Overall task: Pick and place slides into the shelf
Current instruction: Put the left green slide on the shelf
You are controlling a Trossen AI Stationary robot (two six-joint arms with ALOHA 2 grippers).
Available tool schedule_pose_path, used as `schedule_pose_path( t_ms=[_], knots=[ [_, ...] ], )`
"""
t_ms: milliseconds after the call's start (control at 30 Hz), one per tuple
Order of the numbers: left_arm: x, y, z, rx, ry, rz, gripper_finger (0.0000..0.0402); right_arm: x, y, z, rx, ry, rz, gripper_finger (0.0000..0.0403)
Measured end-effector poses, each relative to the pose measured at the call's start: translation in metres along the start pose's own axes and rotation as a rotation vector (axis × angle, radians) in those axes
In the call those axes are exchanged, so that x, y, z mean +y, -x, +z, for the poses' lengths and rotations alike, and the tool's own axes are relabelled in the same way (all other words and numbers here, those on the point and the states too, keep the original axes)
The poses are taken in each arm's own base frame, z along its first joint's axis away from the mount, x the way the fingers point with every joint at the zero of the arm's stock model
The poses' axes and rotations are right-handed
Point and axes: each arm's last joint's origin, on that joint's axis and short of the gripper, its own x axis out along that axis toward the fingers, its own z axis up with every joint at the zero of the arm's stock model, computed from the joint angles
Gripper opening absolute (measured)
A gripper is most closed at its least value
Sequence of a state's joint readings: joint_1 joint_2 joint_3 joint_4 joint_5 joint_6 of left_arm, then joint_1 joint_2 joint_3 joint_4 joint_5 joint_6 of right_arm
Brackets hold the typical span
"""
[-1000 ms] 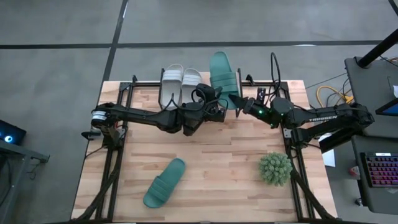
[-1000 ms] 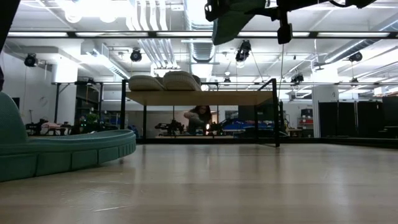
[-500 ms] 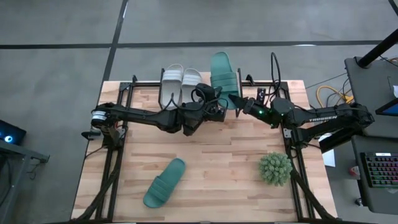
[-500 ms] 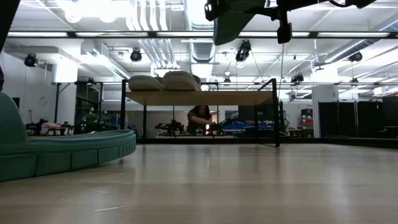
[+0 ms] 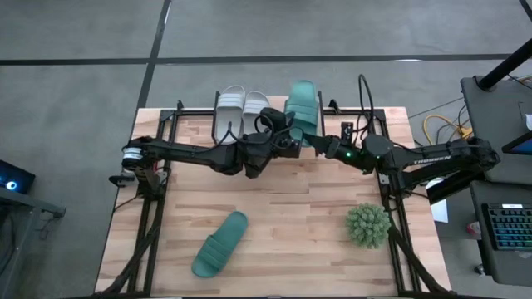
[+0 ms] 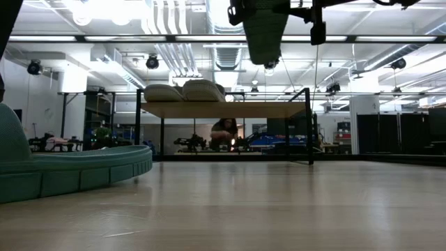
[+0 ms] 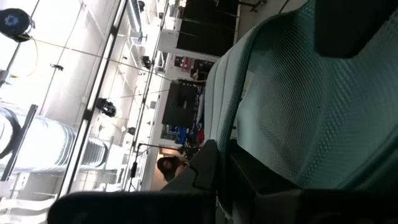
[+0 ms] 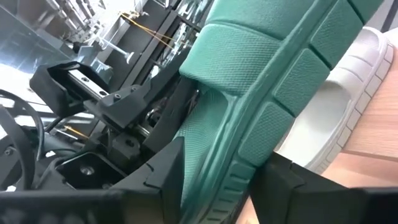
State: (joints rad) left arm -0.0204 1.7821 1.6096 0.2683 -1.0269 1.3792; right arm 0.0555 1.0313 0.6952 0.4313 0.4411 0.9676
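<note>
Two arms meet over the back middle of the table [image 5: 274, 208], both at one teal slide [image 5: 301, 106] held up in the air above the shelf [image 5: 249, 133], tilted, toe end pointing away from the arms. Left tool [image 5: 289, 143] is pressed together on the slide's near edge; left wrist view shows the dark fingers [image 7: 208, 171] pinching the thin teal rim [image 7: 273, 112]. Right tool [image 5: 320, 143] sits at the same slide from the other side, its fingers [image 8: 165, 165] straddling the ribbed sole [image 8: 261, 81]; cannot tell whether it pinches or stands loose. Low view: slide [image 6: 265, 31] hangs high, above the shelf top [image 6: 223, 109] and apart from it. Pale grey-white pair [image 5: 241, 106] lies side by side on the shelf top, just left of the held slide, seen as two humps [image 6: 185, 91] in low view. Second teal slide [image 5: 220, 243] lies flat on the table's front left, well apart from the shelf. Spiky green plant ball [image 5: 368, 224] sits front right. A person [image 6: 223, 132] shows in the room behind the shelf legs.
</note>
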Motion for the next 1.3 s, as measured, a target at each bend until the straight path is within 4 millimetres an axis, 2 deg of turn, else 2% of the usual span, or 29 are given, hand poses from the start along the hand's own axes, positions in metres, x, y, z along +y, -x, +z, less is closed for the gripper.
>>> schedule_pose_path(
  t_ms=[533, 900, 1233, 1300],
  knots=[
    [0.003, -0.001, -0.001, 0.038, -0.014, 0.025, 0.0, 0.002, 0.003, 0.004, -0.009, -0.003, 0.01, 0.0148],
    [0.008, -0.002, -0.004, 0.107, -0.029, 0.056, 0.0, 0.01, 0.014, 0.013, 0.002, 0.019, 0.07, 0.0148],
    [0.009, -0.001, -0.002, 0.08, -0.006, 0.058, 0.0, 0.014, 0.02, 0.019, -0.006, 0.056, 0.099, 0.0148],
    [0.009, -0.001, -0.002, 0.079, 0.05, 0.06, 0.0, 0.014, 0.021, 0.02, -0.015, 0.064, 0.103, 0.0148]
  ],
)
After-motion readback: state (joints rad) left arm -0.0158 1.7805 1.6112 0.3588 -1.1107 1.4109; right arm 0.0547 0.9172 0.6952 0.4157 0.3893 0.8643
